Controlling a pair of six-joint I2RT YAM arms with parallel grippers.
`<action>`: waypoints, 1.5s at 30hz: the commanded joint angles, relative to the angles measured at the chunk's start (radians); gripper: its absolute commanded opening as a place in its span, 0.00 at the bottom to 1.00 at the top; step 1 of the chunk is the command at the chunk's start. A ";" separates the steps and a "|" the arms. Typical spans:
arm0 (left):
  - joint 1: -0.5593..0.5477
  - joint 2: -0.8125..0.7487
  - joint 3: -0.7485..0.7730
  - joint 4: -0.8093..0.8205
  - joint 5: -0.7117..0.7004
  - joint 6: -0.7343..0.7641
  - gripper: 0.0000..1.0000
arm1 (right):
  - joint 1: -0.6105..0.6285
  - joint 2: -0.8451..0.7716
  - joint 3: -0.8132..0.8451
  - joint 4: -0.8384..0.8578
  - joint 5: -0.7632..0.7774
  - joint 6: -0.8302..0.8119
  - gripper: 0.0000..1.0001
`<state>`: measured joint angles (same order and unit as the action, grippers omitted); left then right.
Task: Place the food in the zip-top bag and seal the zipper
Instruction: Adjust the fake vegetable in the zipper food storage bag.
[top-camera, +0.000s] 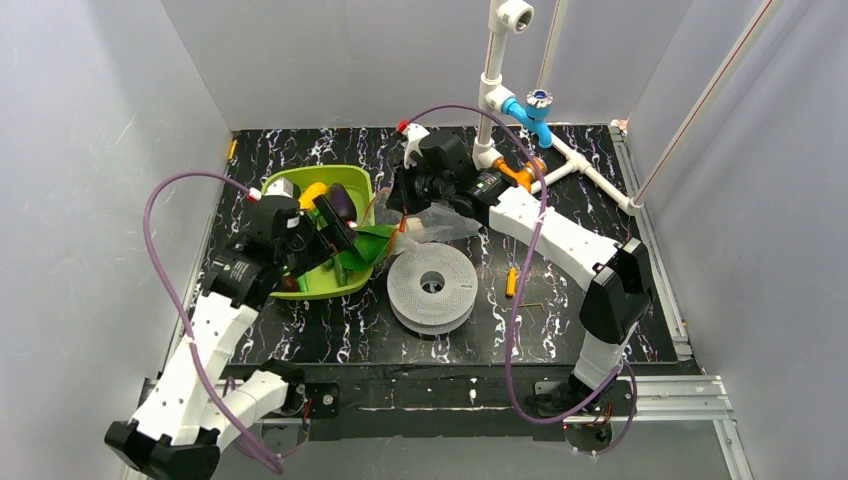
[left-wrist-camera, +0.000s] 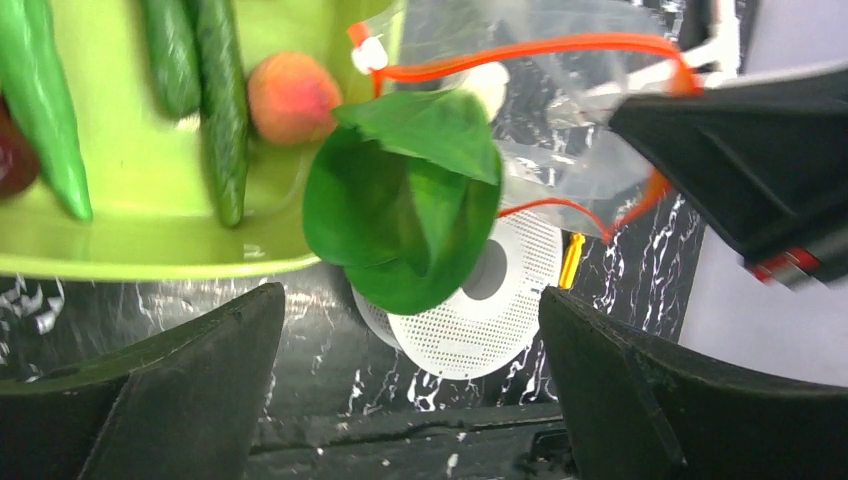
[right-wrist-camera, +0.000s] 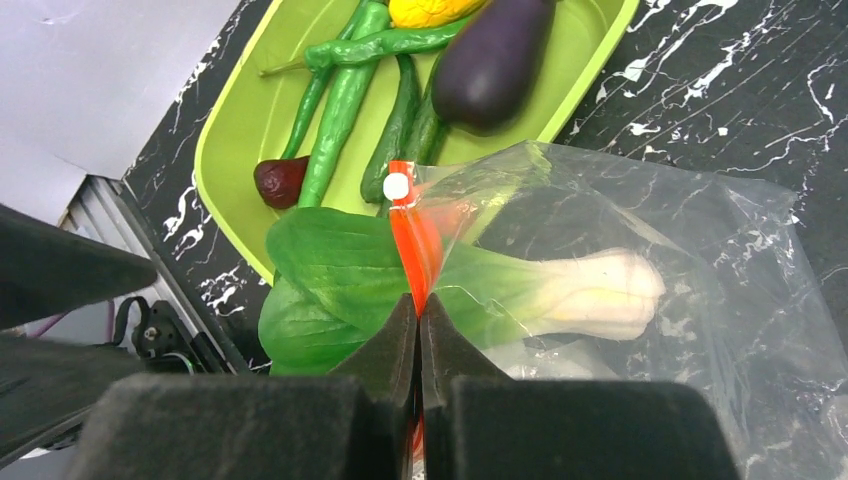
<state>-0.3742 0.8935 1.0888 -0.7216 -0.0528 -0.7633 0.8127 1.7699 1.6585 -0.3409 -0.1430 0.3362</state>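
The clear zip-top bag (right-wrist-camera: 680, 250) lies beside the green tray (right-wrist-camera: 235, 130). My right gripper (right-wrist-camera: 417, 305) is shut on its orange-red zipper strip (right-wrist-camera: 412, 235) and holds the mouth up; it also shows in the top view (top-camera: 405, 195). The white-and-green leafy stalk (right-wrist-camera: 590, 290) lies half in the bag, stem inside, leaves (left-wrist-camera: 400, 210) sticking out of the mouth. My left gripper (left-wrist-camera: 410, 300) is open and empty, just left of the leaves, over the tray's edge (top-camera: 345, 232). The eggplant (right-wrist-camera: 495, 60), yellow piece (right-wrist-camera: 430, 10), green peppers (right-wrist-camera: 345, 100) and orange-red fruit (left-wrist-camera: 293, 97) lie in the tray.
A white perforated disc (top-camera: 432, 285) sits just in front of the bag. A small yellow-orange stick (top-camera: 511, 281) lies to its right. White pipework with blue and orange fittings (top-camera: 520, 130) stands at the back right. A small dark red piece (right-wrist-camera: 280, 180) lies in the tray.
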 joint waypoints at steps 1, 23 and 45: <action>0.015 0.047 -0.043 -0.041 -0.009 -0.213 0.98 | -0.006 -0.038 0.006 0.071 -0.051 0.020 0.01; 0.146 0.289 -0.238 0.569 0.434 -0.248 0.17 | -0.006 -0.058 0.006 0.073 -0.075 0.040 0.01; 0.168 0.198 -0.274 0.858 0.410 -0.394 0.00 | -0.063 -0.042 0.046 0.169 -0.288 0.254 0.01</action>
<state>-0.2169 1.0121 0.8393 0.0387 0.3530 -1.1143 0.7652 1.7584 1.6585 -0.2439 -0.3480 0.5103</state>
